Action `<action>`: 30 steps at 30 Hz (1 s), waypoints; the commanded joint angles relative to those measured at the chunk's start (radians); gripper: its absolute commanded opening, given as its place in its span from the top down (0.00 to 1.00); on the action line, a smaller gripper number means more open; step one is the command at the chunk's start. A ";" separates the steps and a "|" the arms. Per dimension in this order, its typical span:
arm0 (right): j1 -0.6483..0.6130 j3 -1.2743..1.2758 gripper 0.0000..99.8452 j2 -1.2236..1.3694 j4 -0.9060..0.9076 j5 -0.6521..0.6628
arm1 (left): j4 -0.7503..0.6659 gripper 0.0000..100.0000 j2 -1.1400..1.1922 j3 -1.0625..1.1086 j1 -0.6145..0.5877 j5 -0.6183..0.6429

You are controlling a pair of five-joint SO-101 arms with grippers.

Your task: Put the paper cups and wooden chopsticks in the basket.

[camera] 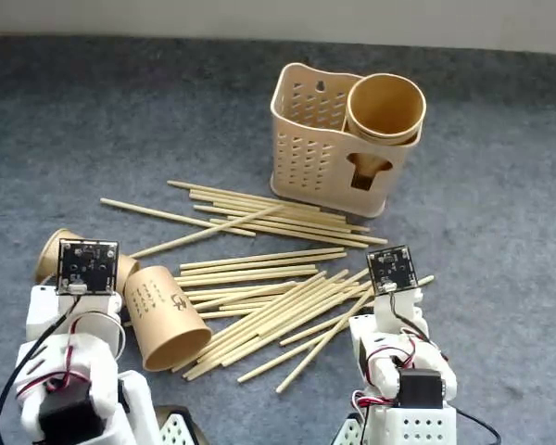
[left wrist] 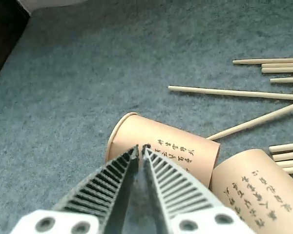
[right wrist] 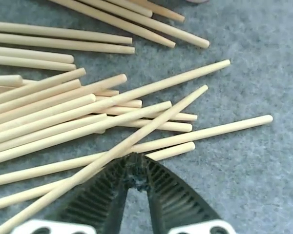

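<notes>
High view: slim round wooden chopsticks (camera: pixel 276 301) litter fuzzy grey carpet (camera: pixel 120 120).

One basket, three or four cups, a heap of chopsticks, two arms.
There is one basket (camera: pixel 315 158). Two cups lie on the table, one cup (camera: pixel 167 320) in full view and a second (camera: pixel 48 252) partly hidden; a third cup (camera: pixel 385 104) stands in the basket, and its doubled rim may mean another is nested under it. The chopsticks (camera: pixel 278 306) number well over twenty, overlapping too much for an exact count.
</notes>
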 commanded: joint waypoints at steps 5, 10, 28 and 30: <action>0.007 0.154 0.99 -0.010 -0.021 0.008 | 0.153 0.92 0.552 -0.449 0.024 -0.008; 0.008 0.154 0.99 -0.010 -0.021 0.008 | 0.299 0.83 0.923 -0.708 0.022 -0.008; 0.008 0.154 0.99 -0.010 -0.021 0.008 | 0.442 0.76 0.937 -0.742 0.294 -0.218; 0.010 0.154 0.99 -0.010 -0.021 0.008 | 0.442 0.76 0.937 -0.722 0.348 -0.218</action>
